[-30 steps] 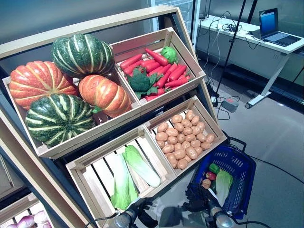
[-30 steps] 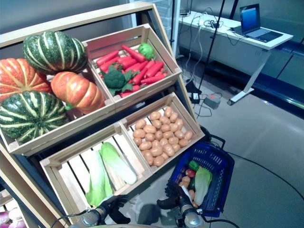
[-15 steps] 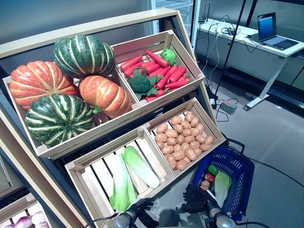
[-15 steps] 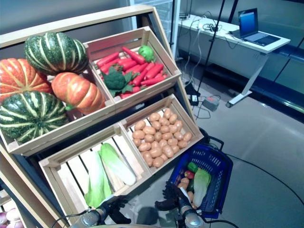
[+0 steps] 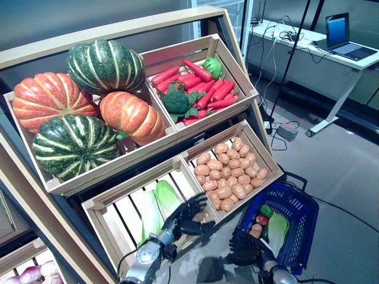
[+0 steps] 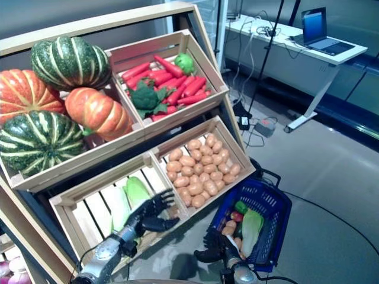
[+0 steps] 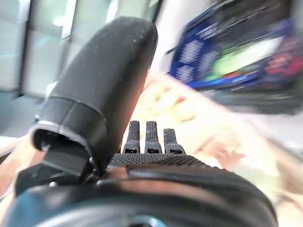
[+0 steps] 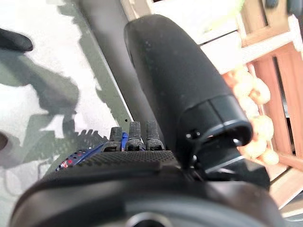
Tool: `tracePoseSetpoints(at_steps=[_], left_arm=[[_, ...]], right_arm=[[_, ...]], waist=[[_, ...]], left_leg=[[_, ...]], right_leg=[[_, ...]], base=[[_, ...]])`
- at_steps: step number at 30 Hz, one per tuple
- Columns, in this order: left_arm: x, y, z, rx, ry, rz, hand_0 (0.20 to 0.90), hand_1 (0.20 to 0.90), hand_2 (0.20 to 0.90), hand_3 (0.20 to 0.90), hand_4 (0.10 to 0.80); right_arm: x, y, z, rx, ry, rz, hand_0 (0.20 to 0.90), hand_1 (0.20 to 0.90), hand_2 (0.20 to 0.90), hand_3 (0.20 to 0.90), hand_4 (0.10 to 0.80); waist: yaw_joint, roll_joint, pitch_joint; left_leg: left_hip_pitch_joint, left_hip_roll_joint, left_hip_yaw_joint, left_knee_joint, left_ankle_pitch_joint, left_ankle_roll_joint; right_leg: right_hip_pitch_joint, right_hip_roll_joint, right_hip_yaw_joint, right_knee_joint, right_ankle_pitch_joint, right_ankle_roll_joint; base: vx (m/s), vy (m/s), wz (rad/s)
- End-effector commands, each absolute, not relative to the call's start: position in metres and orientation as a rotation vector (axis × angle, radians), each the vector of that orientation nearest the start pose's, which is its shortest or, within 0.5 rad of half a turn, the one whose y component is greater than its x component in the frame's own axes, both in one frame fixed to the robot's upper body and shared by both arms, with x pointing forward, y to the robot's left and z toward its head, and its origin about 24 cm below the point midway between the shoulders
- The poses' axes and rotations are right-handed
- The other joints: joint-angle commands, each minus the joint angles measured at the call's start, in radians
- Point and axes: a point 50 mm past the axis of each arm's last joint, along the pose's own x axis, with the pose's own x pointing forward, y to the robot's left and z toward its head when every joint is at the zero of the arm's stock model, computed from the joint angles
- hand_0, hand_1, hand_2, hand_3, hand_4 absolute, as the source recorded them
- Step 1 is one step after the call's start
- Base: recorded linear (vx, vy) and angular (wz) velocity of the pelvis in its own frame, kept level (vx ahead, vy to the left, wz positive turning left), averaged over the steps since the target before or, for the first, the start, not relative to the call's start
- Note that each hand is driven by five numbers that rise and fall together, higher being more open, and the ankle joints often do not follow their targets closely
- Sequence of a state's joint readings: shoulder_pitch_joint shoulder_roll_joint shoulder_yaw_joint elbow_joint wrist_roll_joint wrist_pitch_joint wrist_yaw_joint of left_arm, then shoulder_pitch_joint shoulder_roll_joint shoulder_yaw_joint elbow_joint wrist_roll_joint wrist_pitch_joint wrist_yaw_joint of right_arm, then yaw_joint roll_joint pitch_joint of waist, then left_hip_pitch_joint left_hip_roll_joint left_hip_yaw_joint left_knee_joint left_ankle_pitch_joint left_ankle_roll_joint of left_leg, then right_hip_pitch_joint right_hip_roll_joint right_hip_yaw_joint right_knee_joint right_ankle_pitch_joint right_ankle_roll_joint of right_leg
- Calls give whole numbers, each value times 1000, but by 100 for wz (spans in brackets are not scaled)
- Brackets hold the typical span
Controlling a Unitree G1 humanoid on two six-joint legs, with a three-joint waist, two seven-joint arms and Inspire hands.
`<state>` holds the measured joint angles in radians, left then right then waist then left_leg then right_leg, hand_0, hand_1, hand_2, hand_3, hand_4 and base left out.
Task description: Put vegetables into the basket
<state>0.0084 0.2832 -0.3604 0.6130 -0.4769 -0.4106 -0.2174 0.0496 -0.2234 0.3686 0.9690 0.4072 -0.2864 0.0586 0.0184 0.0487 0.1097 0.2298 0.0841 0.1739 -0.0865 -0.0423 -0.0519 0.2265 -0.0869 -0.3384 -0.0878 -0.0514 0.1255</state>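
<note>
The blue plastic basket (image 5: 305, 208) stands on the floor at the lower right of the wooden stand. In it lie a pale green cabbage (image 5: 277, 227), a small green vegetable (image 5: 266, 210), a red one (image 5: 261, 220) and a brown potato (image 5: 255, 230). My left hand (image 5: 187, 215) is open, fingers spread, above the lower left crate, right beside a long green-white cabbage (image 5: 166, 195); it also shows in the left wrist view (image 7: 113, 94). My right hand (image 5: 244, 249) is open and empty just beside the basket's near rim, and shows in the right wrist view (image 8: 180, 90).
The slanted wooden stand (image 5: 118, 26) carries crates of pumpkins, carrots, potatoes (image 5: 228, 174) and cabbages. A white desk (image 5: 331, 56) with a laptop stands at the back right, cables on the floor near it. Grey floor lies to the right of the basket.
My left hand has risen from the bottom edge up over the lower left crate, beside the cabbage, fingers spread. The right hand stays by the basket.
</note>
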Motion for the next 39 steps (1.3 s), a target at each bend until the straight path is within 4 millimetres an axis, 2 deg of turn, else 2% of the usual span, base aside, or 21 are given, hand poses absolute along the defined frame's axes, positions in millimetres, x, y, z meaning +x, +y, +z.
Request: tracePoseSetpoints(at_steps=[1, 5, 9, 15, 18, 19, 23, 24, 33, 39], left_arm=[[243, 173, -7, 29, -61, -218, 900, 900, 900, 900, 800], [248, 190, 7, 216, -135, -40, 900, 900, 900, 900, 800], [251, 219, 14, 402, -140, 212, 900, 900, 900, 900, 800], [257, 233, 18, 503, -147, 434, 900, 900, 900, 900, 800], [265, 236, 22, 480, -146, 531, 900, 900, 900, 900, 800], [274, 238, 28, 458, -166, 595, 900, 900, 900, 900, 800], [284, 245, 37, 422, -175, 681, 900, 900, 900, 900, 800], [289, 250, 43, 413, -177, 717, 900, 900, 900, 900, 800], [312, 282, 77, 378, -183, 844, 900, 900, 900, 900, 800], [319, 302, 94, 341, -170, 934, 900, 900, 900, 900, 800]], right_arm=[[189, -171, -103, 149, 513, 62, 900, 900, 900, 900, 800], [191, -171, -93, 171, 448, 62, 900, 900, 900, 900, 800], [189, -172, -84, 194, 390, 45, 900, 900, 900, 900, 800], [199, -176, -65, 192, 295, 19, 900, 900, 900, 900, 800], [212, -178, -46, 169, 203, 54, 900, 900, 900, 900, 800], [223, -178, -33, 150, 142, 79, 900, 900, 900, 900, 800], [233, -178, -20, 135, 94, 119, 900, 900, 900, 900, 800], [237, -180, -16, 126, 83, 133, 900, 900, 900, 900, 800], [249, -191, -9, 99, 89, 119, 900, 900, 900, 900, 800], [258, -195, -4, 78, 92, 101, 900, 900, 900, 900, 800]], waist=[[7, -36, 39], [0, -32, 42], [-8, -26, 45], [-22, -16, 90], [-35, -10, 141], [-44, -12, 189], [-60, -27, 252], [-66, -38, 282], [-91, -80, 346], [-98, -90, 361]], left_leg=[[-31, -57, 27, -1, -45, 33], [-34, -60, 27, -1, -43, 31], [-43, -62, 19, -1, -35, 30], [-70, -60, 6, 8, -5, 23], [-164, -55, 5, 113, -18, 16], [-234, -53, 11, 195, -30, 11], [-332, -39, 38, 330, -64, 11], [-397, -28, 47, 417, -87, 10], [-640, 27, 63, 744, -208, 37], [-727, 45, 69, 875, -276, 48]], right_leg=[[2, 1, -16, 1, -17, -78], [0, -1, -21, 1, -18, -78], [-4, -4, -32, 19, -30, -82], [-68, -21, -37, 126, -76, -100], [-162, -45, -31, 237, -113, -116], [-235, -62, -15, 317, -132, -120], [-341, -85, 8, 445, -160, -124], [-406, -94, 26, 525, -180, -128], [-643, -137, 75, 838, -284, -156], [-742, -162, 102, 966, -329, -150]], base=[[5, -11, 4], [9, 3, 0], [53, 17, 3], [21, 47, 5], [-122, 100, -1], [-219, 116, -3], [-156, 73, -8], [-150, 71, -9], [-88, 49, -13], [-36, 49, -5]])
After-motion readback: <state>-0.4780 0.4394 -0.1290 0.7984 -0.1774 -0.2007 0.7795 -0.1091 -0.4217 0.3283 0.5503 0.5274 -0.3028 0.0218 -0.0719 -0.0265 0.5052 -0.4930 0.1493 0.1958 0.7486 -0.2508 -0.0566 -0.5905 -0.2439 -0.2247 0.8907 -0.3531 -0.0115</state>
